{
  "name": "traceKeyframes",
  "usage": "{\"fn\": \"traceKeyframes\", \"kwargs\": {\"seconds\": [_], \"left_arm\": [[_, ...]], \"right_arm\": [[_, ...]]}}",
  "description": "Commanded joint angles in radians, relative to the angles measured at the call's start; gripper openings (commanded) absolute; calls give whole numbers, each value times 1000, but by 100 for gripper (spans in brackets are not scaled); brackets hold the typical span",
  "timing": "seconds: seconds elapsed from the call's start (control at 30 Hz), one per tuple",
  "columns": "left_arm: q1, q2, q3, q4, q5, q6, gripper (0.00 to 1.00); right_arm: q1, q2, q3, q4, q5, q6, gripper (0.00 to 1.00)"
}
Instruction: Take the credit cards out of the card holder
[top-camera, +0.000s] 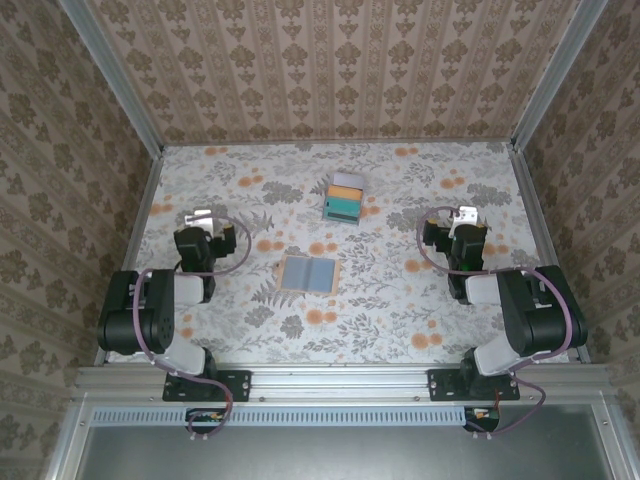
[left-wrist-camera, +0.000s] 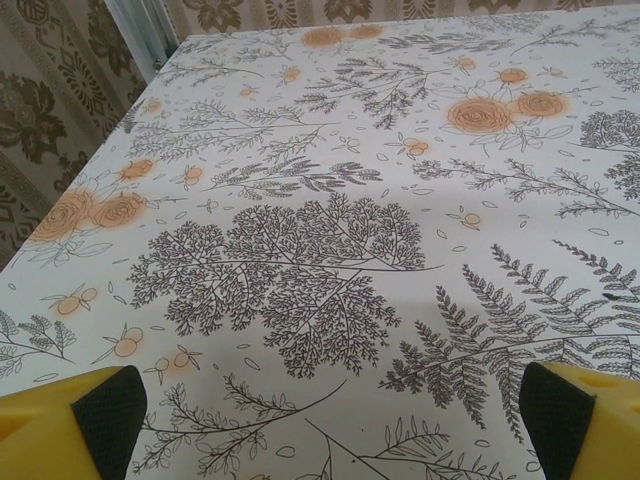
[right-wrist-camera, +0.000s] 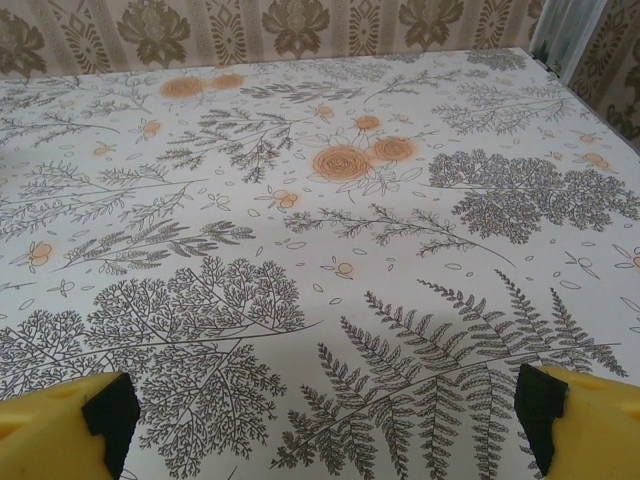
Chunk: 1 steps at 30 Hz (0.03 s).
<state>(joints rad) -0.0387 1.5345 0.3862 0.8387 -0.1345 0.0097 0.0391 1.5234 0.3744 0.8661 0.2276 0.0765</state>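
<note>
The card holder (top-camera: 308, 272) lay opened flat on the floral table (top-camera: 400, 320), its grey-blue inner panels facing up inside a tan edging, roughly midway across the table. A small thing with coloured bands sat farther back and slightly to the right, apart from the holder: a pale lilac-white one at the far end, then orange, then teal nearest.

The left gripper (top-camera: 203, 216) hovered over the table's left side with its fingers (left-wrist-camera: 110, 410) spread wide and nothing between them. The right gripper (top-camera: 463, 215) was over the right side, likewise spread wide, its yellow fingers (right-wrist-camera: 545, 405) with black pads framing bare printed cloth. Holder and banded thing both lay between the two grippers, well apart from either, the holder somewhat closer to the left one
</note>
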Motion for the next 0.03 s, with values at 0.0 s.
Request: {"fn": "traceKeyframes", "kwargs": {"seconds": [0.0], "left_arm": [[-4,0,10,31,-2,24,100]], "right_arm": [[-8,5,17,19,-81,-34,100]]}}
